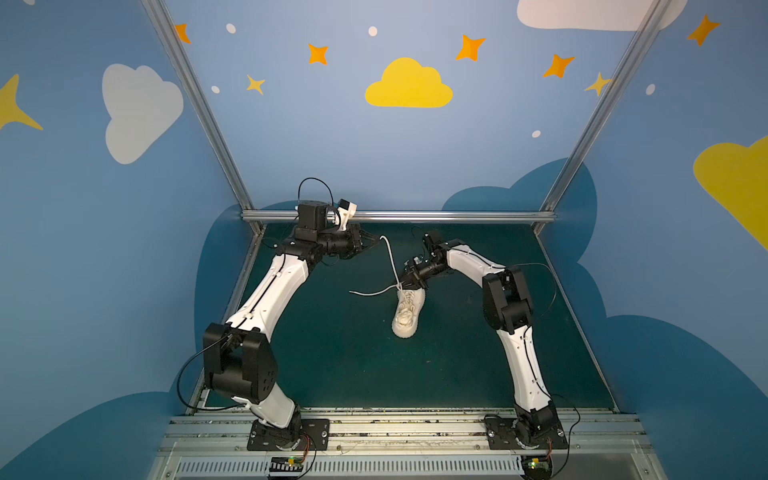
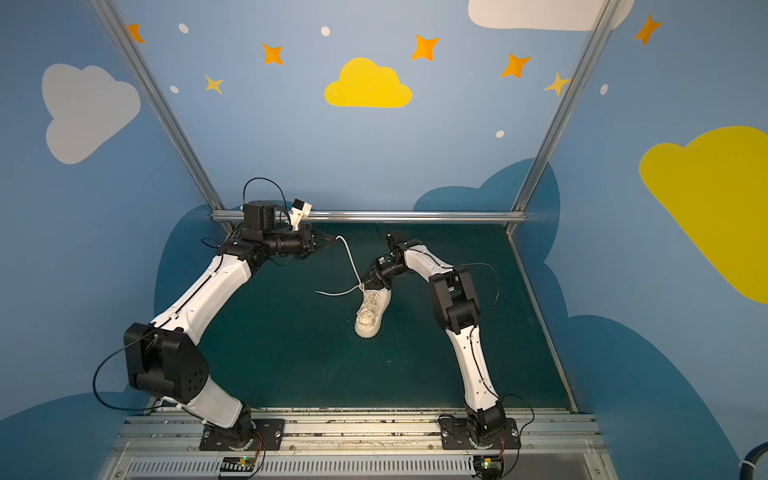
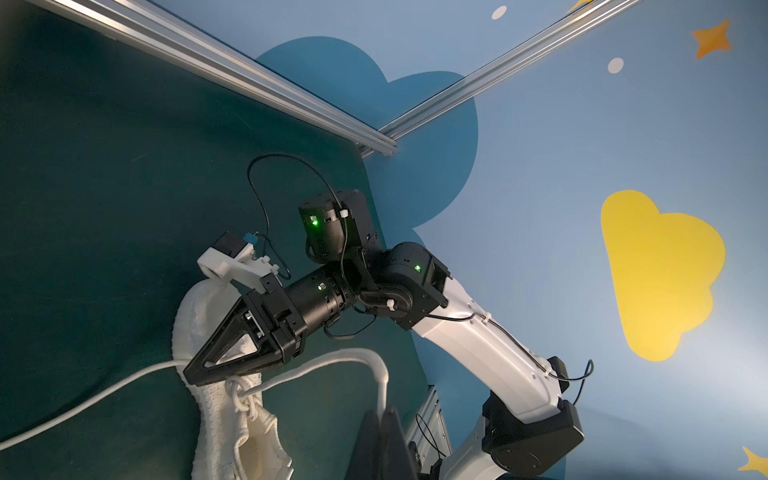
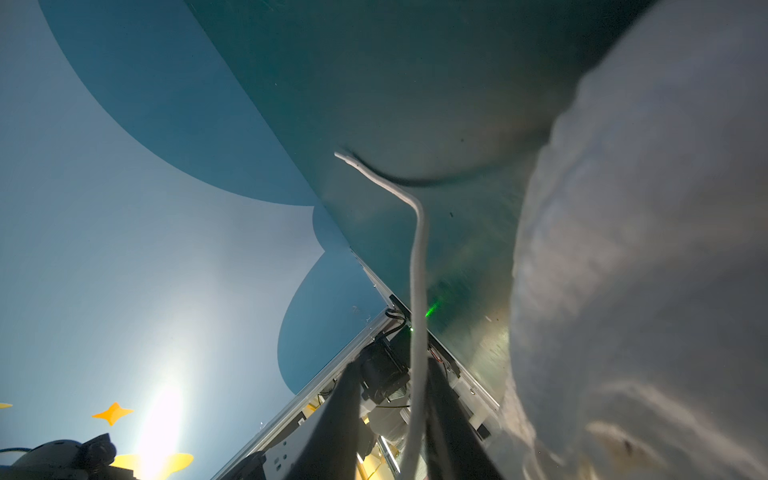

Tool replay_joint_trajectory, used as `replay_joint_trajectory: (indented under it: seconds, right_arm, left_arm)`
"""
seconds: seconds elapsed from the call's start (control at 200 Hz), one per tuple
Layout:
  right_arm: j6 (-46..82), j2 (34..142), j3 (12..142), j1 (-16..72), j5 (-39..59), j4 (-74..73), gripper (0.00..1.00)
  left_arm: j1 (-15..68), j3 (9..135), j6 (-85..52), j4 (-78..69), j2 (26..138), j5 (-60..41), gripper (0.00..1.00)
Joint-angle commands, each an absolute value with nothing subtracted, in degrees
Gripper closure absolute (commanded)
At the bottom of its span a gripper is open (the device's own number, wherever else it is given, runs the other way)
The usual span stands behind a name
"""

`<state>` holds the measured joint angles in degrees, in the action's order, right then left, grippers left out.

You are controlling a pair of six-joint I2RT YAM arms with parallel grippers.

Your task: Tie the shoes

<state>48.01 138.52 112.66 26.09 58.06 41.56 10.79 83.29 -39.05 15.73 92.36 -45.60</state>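
Left wrist: left jaws pinch raised lace (image 3: 324,360); right jaws, loose lace (image 3: 83,405).

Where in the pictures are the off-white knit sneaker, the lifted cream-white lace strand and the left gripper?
off-white knit sneaker (image 1: 407,309): in a top view, on its laced upper.
lifted cream-white lace strand (image 1: 391,259): in a top view, mid-strand.
left gripper (image 2: 332,241): in a top view, between its closed fingertips.

sneaker (image 1: 408,316): off-white knit (ribbed sole) | laces (image 1: 390,257): cream | mat (image 1: 332,353): dark green
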Motion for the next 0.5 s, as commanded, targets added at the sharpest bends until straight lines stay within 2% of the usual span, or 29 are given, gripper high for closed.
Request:
replay_joint_trajectory:
  seconds: [0.0, 0.12, 0.26, 0.496]
  right_arm:
    - [49.2, 136.6, 112.7, 26.0, 57.1, 38.9, 0.87]
    - [49.6, 134.5, 111.5, 25.7, 55.7, 36.9, 1.0]
    - [50.2, 130.4, 108.5, 25.2, 53.7, 33.7, 1.0]
    - [50.7, 120.0, 100.6, 22.7, 48.9, 28.9, 1.0]
  left_arm:
    - [10.1, 81.8, -39.2, 14.8, 90.1, -46.1, 0.97]
    - [9.4, 78.1, -41.7, 11.2, 88.6, -44.8, 0.97]
    - [8.6, 73.4, -45.4, 4.1, 86.1, -43.8, 0.97]
    - [7.2, 71.0, -44.7, 7.5, 85.3, -43.1, 0.97]
